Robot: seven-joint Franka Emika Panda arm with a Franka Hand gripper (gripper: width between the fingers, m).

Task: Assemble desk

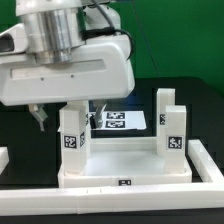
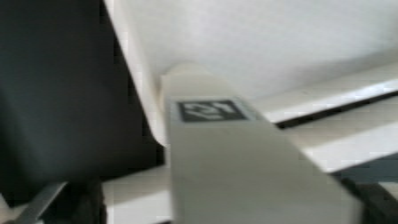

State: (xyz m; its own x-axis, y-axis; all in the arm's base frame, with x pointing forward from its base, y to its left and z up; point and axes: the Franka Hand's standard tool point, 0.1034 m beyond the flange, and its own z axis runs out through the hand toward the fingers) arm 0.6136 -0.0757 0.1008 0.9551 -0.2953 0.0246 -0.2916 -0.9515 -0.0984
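Standing square white legs [image 1: 72, 140] on rimmed plastic tabletop [image 1: 122, 160], fingers [image 1: 40, 118] open.

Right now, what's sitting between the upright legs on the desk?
In the exterior view, only the tabletop's bare white floor lies between the left legs and the right legs; farther back, the marker board shows through the gap.

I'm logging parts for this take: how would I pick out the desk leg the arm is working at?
Find the white tabletop lying upside down inside the white border strips. Legs stand upright at its corners; the one meant is the leg at the exterior view's left, directly under the arm's big white head. The two tagged legs on the right stand clear of the arm.
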